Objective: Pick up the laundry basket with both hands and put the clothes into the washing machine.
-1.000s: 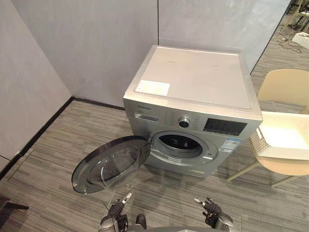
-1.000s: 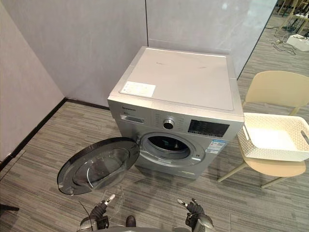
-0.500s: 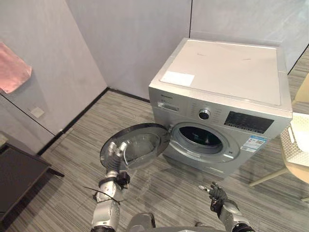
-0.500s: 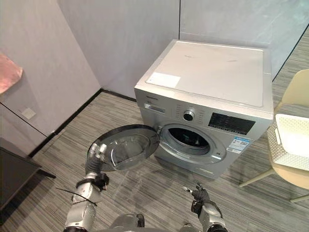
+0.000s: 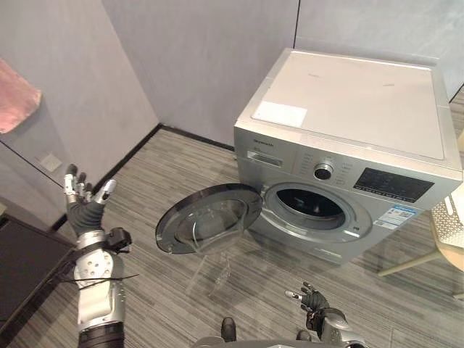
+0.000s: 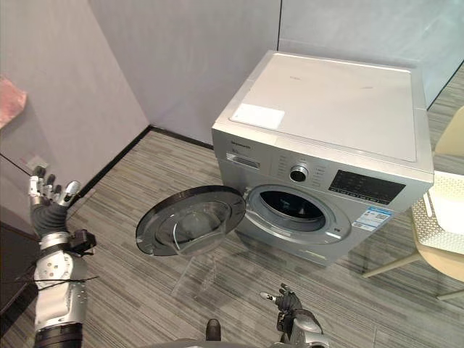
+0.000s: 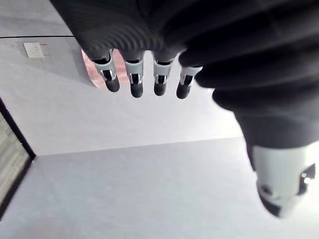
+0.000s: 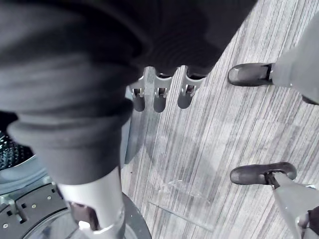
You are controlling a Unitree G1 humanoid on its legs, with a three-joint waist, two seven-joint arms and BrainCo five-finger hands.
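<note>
Silver washing machine [image 5: 348, 145]; door [image 5: 206, 217] open toward left.

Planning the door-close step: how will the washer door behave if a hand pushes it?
The door hangs wide open from one side of the washing machine, so it should swing as one rigid piece. Its domed glass and smooth rim look slippery; a flat push probably beats a pinch.

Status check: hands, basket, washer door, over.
Left hand open, raised near the wall. Right hand open, low, empty. Laundry basket on the chair at right, in neither hand. Washing machine door open.
</note>
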